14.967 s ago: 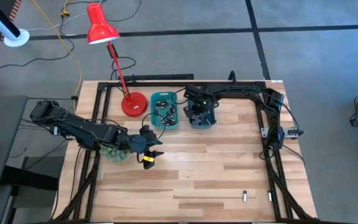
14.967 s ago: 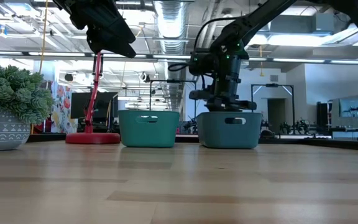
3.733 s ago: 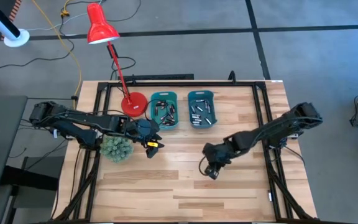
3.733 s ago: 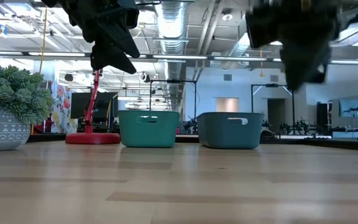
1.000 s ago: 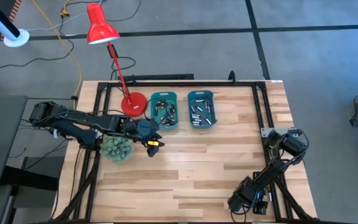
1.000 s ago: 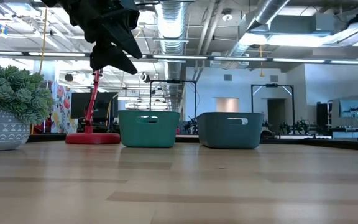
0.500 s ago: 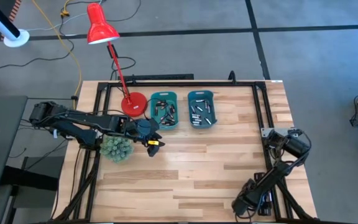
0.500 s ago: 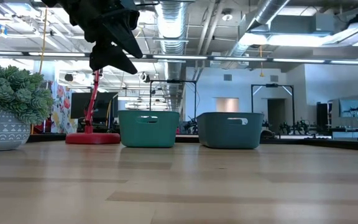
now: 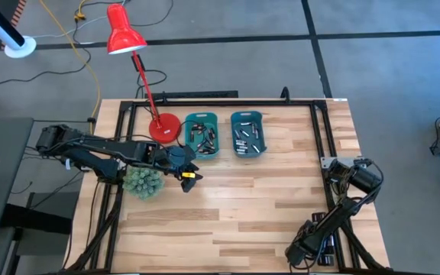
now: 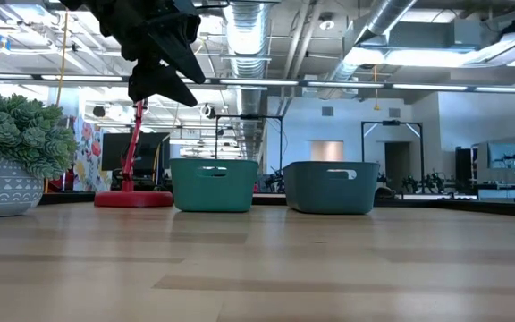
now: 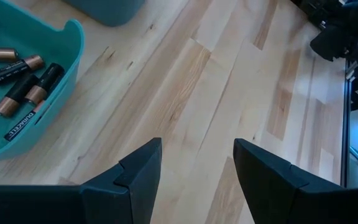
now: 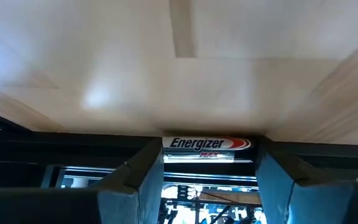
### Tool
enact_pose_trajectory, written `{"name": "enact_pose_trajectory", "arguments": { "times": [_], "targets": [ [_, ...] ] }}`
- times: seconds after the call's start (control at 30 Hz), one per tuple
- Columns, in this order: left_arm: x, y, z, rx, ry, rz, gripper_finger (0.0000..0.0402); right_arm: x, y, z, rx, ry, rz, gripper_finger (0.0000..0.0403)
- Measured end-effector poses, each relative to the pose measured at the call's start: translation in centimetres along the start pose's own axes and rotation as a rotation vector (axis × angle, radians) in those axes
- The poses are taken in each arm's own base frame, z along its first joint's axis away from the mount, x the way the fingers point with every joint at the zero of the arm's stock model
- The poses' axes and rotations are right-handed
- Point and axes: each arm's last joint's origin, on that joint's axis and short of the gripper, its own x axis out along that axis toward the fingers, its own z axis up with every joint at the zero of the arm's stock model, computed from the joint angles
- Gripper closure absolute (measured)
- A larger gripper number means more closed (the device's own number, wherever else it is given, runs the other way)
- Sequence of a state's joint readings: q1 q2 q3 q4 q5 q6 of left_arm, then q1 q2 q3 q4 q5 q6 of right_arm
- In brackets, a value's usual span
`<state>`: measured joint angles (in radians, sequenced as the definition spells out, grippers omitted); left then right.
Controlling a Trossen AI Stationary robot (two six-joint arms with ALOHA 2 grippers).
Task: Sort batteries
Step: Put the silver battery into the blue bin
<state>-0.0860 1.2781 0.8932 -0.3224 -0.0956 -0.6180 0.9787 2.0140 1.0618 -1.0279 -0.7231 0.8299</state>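
- Right arm is folding low at the surface's [image 9: 235,206] near right corner; right gripper [image 9: 302,256] is sitting right at the near edge.
- Right wrist view: an Energizer battery [image 12: 207,144] is lying crosswise between the two fingers [image 12: 132,180] at the edge of the wood. Fingers are standing either side of it, partly open; can't tell if they're gripping it yet.
- Left arm is stretching in from the left, left gripper [image 9: 189,177] hanging above the surface just in front of the left bin [image 9: 202,136], beside the spiky green plant [image 9: 142,182].
- Left fingers [image 11: 129,177] are standing wide apart, w/ nothing between them, only bare wood below.
- Left bin is holding batteries [image 11: 27,87], black w/ copper ends, lying loose.
- Right bin [image 9: 247,134], just beside it, is holding more cells; can't tell the type.
- Red lamp [image 9: 136,69] is standing left of the bins.
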Motion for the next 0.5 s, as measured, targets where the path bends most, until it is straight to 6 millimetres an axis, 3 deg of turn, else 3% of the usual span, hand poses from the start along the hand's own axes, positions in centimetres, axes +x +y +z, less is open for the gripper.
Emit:
{"name": "enact_pose_trajectory", "arguments": {
  "times": [0.23, 0.5],
  "targets": [
    [0.0, 0.0, 0.0, 0.010, 0.000, -0.001, 0.0207, -0.8, -0.8, -0.2, 0.058, -0.005, -0.060, 0.0197],
    [0.0, 0.0, 0.0, 0.015, 0.001, 0.000, 0.0207, -4.0, -2.5, 0.2, 0.153, -0.193, -0.090, 0.0196]
  ]
}}
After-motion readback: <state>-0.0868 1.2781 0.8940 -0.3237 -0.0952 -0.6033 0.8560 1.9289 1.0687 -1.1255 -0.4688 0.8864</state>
